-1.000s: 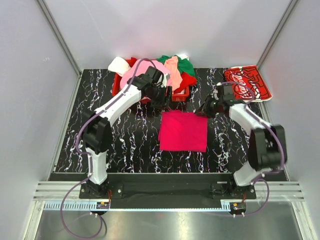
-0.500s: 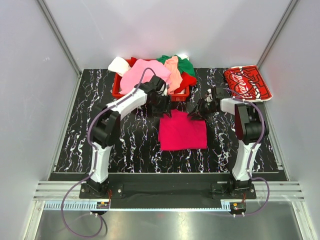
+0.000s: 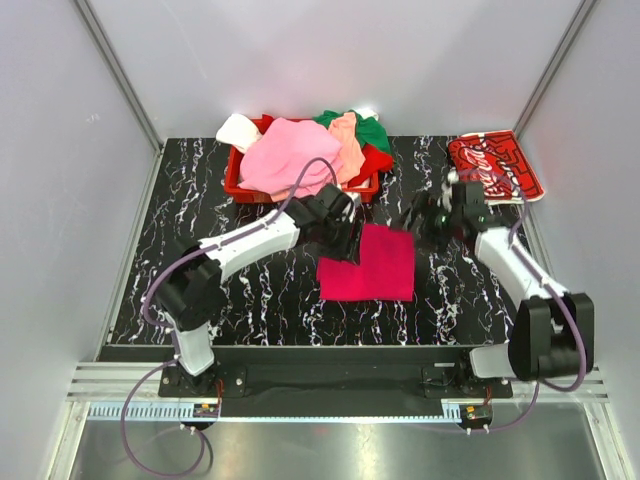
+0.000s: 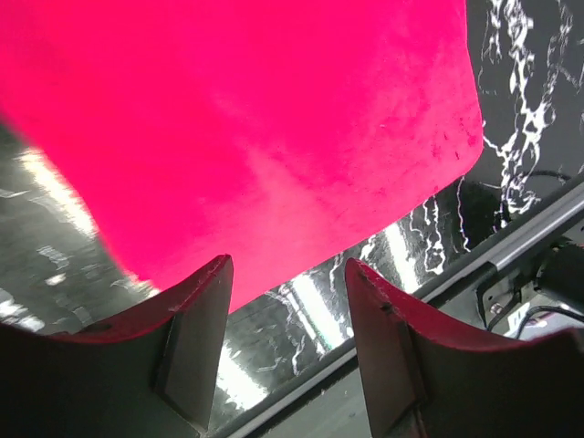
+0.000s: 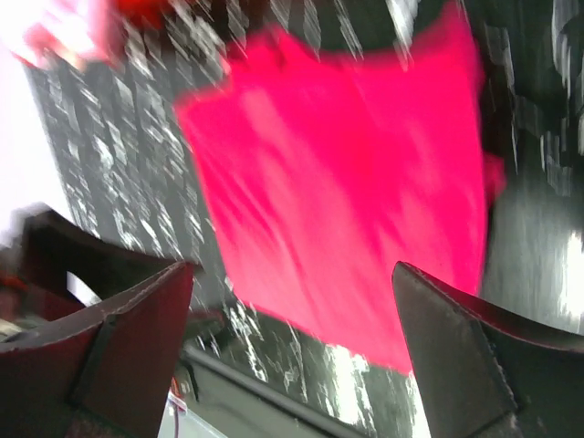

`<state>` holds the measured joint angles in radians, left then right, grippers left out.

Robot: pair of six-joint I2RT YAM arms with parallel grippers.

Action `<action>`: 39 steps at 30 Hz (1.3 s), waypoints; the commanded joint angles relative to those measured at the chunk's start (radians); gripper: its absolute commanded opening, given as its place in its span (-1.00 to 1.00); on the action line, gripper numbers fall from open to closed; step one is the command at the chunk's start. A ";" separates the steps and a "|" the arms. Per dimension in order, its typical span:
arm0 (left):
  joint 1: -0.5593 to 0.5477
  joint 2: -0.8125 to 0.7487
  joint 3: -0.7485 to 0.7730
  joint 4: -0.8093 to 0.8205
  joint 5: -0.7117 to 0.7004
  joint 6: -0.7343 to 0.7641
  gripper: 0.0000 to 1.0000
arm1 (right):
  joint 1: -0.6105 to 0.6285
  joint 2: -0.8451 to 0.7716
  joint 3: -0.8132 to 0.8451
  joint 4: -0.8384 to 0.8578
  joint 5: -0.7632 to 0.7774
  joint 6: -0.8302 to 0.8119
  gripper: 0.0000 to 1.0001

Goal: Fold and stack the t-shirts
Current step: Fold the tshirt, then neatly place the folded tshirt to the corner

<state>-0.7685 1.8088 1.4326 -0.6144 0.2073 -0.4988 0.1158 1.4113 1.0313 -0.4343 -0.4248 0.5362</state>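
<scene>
At the near edge, both arm bases sit on a metal rail [image 3: 340,385]. Beyond it lies the surface [image 3: 160,270], black with white marble veins. Pale grey walls [image 3: 60,150] close it in on the left, right and far sides.

The magenta t-shirt [image 3: 372,268] lies folded flat around the middle of the surface, between the two arms.

The left arm [image 3: 250,238] reaches forward and inward from its base, stretched low across the surface. The left tool [image 3: 340,236] is at the shirt's far-left corner and covers that corner in the top view. In the left wrist view its fingers [image 4: 196,338] stand apart, with only the surface showing between them. The magenta cloth [image 4: 255,137] spreads just past the tips.

The right arm [image 3: 512,258] bends at the elbow and angles inward. The right tool [image 3: 432,220] is just beside the shirt's far-right corner. The right wrist view is blurred, but its fingers [image 5: 128,347] are spread wide and grip nothing.

Farther back, a red basket [image 3: 232,184] stands left of centre. A pink t-shirt [image 3: 290,160] is heaped over it, with a peach t-shirt [image 3: 350,142], a green t-shirt [image 3: 374,128] and a white t-shirt [image 3: 238,130] bunched around it.

At the far right corner, the red Coca-Cola t-shirt [image 3: 495,166] lies flat, well apart from the basket.
</scene>
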 commanded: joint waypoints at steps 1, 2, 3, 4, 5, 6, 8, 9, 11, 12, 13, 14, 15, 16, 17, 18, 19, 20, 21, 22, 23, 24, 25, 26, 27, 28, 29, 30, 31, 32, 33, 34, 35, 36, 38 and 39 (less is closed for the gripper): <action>-0.009 0.029 -0.047 0.076 -0.051 -0.023 0.14 | 0.010 -0.052 -0.241 0.044 0.000 0.064 0.89; -0.011 0.038 -0.058 0.087 -0.049 -0.023 0.14 | 0.027 -0.063 -0.270 0.086 -0.005 0.073 0.86; -0.011 0.044 -0.073 0.099 -0.049 -0.023 0.12 | 0.041 -0.075 -0.293 0.098 -0.006 0.071 0.79; -0.011 0.050 -0.096 0.104 -0.051 -0.023 0.12 | 0.054 -0.078 -0.321 0.092 0.013 0.074 0.77; -0.011 0.063 -0.113 0.111 -0.049 -0.021 0.11 | 0.080 -0.077 -0.327 0.077 0.043 0.079 0.75; -0.012 0.069 -0.126 0.119 -0.049 -0.017 0.11 | 0.093 -0.084 -0.335 0.069 0.066 0.082 0.73; -0.017 0.084 -0.156 0.127 -0.059 -0.011 0.09 | 0.119 -0.100 -0.365 0.051 0.148 0.110 0.60; -0.015 0.090 -0.167 0.130 -0.066 -0.004 0.09 | 0.123 -0.104 -0.394 0.055 0.173 0.117 0.54; -0.017 0.096 -0.202 0.133 -0.074 0.003 0.07 | 0.133 -0.101 -0.422 0.075 0.191 0.142 0.33; -0.017 0.096 -0.218 0.139 -0.078 0.014 0.07 | 0.134 -0.091 -0.445 0.080 0.204 0.148 0.18; -0.017 0.098 -0.228 0.140 -0.086 0.020 0.07 | 0.136 -0.078 -0.456 0.092 0.208 0.157 -0.04; -0.017 0.101 -0.248 0.139 -0.092 0.025 0.06 | 0.136 -0.066 -0.465 0.100 0.213 0.162 -0.10; -0.015 0.103 -0.258 0.137 -0.095 0.037 0.05 | 0.142 -0.040 -0.485 0.109 0.213 0.168 -0.15; -0.017 0.107 -0.267 0.133 -0.104 0.042 0.04 | 0.146 -0.031 -0.491 0.120 0.213 0.180 -0.20; -0.015 0.109 -0.276 0.127 -0.109 0.048 0.02 | 0.157 -0.023 -0.491 0.112 0.215 0.185 -0.21; -0.017 0.107 -0.294 0.116 -0.118 0.055 0.01 | 0.172 -0.031 -0.494 0.109 0.218 0.194 -0.21; -0.017 0.101 -0.307 0.111 -0.134 0.062 0.01 | 0.212 -0.041 -0.501 0.094 0.225 0.220 -0.20; -0.017 0.095 -0.317 0.105 -0.144 0.069 -0.01 | 0.229 -0.058 -0.505 0.080 0.233 0.231 -0.15; -0.017 0.087 -0.336 0.085 -0.170 0.086 -0.02 | 0.245 -0.104 -0.502 0.065 0.242 0.238 -0.12; -0.017 0.071 -0.342 0.071 -0.189 0.092 -0.02 | 0.269 -0.135 -0.501 0.036 0.238 0.248 -0.05; -0.017 0.060 -0.347 0.055 -0.206 0.098 -0.02 | 0.274 -0.167 -0.498 0.020 0.235 0.252 0.07; -0.017 0.052 -0.344 0.018 -0.245 0.104 -0.02 | 0.272 -0.236 -0.479 0.000 0.221 0.251 0.35; -0.017 0.040 -0.337 0.001 -0.320 0.103 -0.01 | 0.272 -0.267 -0.461 -0.042 0.224 0.240 0.54; -0.017 0.037 -0.325 -0.017 -0.347 0.103 0.00 | 0.272 -0.297 -0.439 -0.070 0.241 0.239 0.70; -0.017 0.035 -0.308 -0.048 -0.368 0.108 0.03 | 0.271 -0.342 -0.392 -0.095 0.279 0.235 0.95; -0.017 0.040 -0.264 -0.065 -0.400 0.111 0.07 | 0.271 -0.359 -0.369 -0.121 0.291 0.211 0.99; -0.017 0.043 -0.239 -0.086 -0.419 0.111 0.11 | 0.266 -0.367 -0.346 -0.136 0.311 0.205 1.00; -0.017 0.049 -0.213 -0.132 -0.437 0.106 0.13 | 0.262 -0.362 -0.305 -0.150 0.352 0.199 0.99; -0.017 0.056 -0.155 -0.152 -0.468 0.112 0.17 | 0.252 -0.351 -0.289 -0.164 0.362 0.188 0.99; -0.017 0.058 -0.134 -0.168 -0.473 0.118 0.21 | 0.230 -0.321 -0.281 -0.165 0.362 0.185 0.99; -0.014 0.063 -0.083 -0.200 -0.502 0.132 0.27 | 0.213 -0.304 -0.278 -0.153 0.362 0.186 0.99; -0.015 0.064 -0.083 -0.218 -0.517 0.137 0.28 | 0.194 -0.286 -0.284 -0.138 0.351 0.185 0.99; -0.012 0.066 -0.042 -0.234 -0.523 0.143 0.29 | 0.176 -0.269 -0.293 -0.112 0.328 0.186 0.99; -0.006 0.066 -0.023 -0.260 -0.525 0.149 0.29 | 0.147 -0.234 -0.324 -0.077 0.283 0.188 0.99; -0.005 0.055 0.015 -0.281 -0.522 0.152 0.30 | 0.131 -0.169 -0.352 0.038 0.245 0.197 0.99; -0.005 0.046 0.022 -0.292 -0.514 0.155 0.31 | 0.130 -0.144 -0.367 0.075 0.227 0.202 0.99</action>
<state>-0.7811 1.8824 1.3823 -0.8257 -0.2409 -0.3759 0.2592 1.1988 0.7071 -0.4644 -0.1455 0.7387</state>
